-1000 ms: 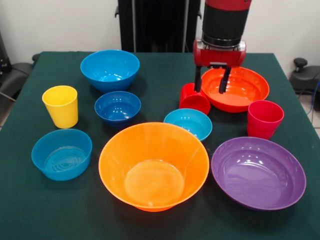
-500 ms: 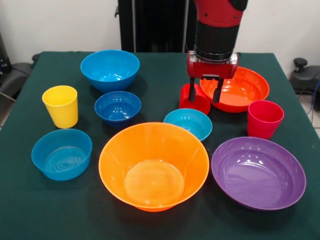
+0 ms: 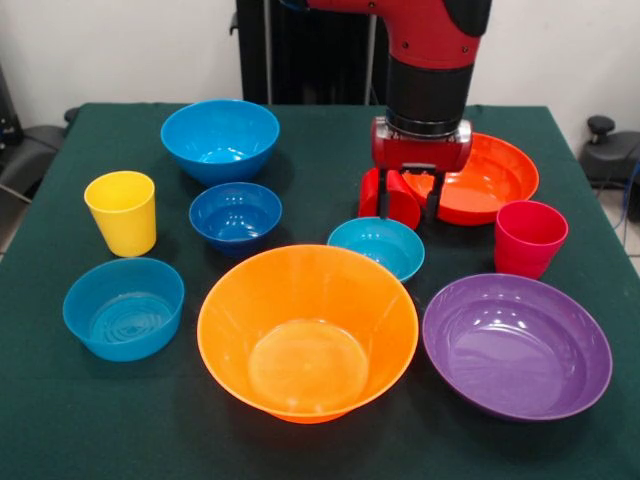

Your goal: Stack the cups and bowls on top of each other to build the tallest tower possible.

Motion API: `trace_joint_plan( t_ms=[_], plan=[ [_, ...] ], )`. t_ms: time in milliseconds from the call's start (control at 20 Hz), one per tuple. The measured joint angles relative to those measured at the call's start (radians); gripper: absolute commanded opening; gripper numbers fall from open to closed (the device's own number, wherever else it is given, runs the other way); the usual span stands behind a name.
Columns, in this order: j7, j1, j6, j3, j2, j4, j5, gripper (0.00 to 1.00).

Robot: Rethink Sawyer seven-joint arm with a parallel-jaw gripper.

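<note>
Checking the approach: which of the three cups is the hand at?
The red cup beside the red-orange bowl; the hand is close to it, unlike the other two.

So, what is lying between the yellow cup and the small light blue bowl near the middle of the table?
In the front view, the dark blue bowl sits between the yellow cup and the small light blue bowl.

Around the largest bowl (image 3: 307, 335), the wide shallow bowl (image 3: 516, 345) sat right, a smaller bowl (image 3: 123, 307) left, the smallest bowl (image 3: 376, 246) just behind, and a tipped cup (image 3: 390, 198) farther behind.
</note>
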Motion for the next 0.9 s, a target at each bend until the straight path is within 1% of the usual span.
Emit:
trace_joint_plan(
  t_ms=[350,900],
  plan=[
    [0.0,0.0,-0.042,0.017,0.025,-0.001,0.0,1.0],
    [0.0,0.0,-0.049,0.029,0.048,-0.005,0.0,1.0]
  ],
)
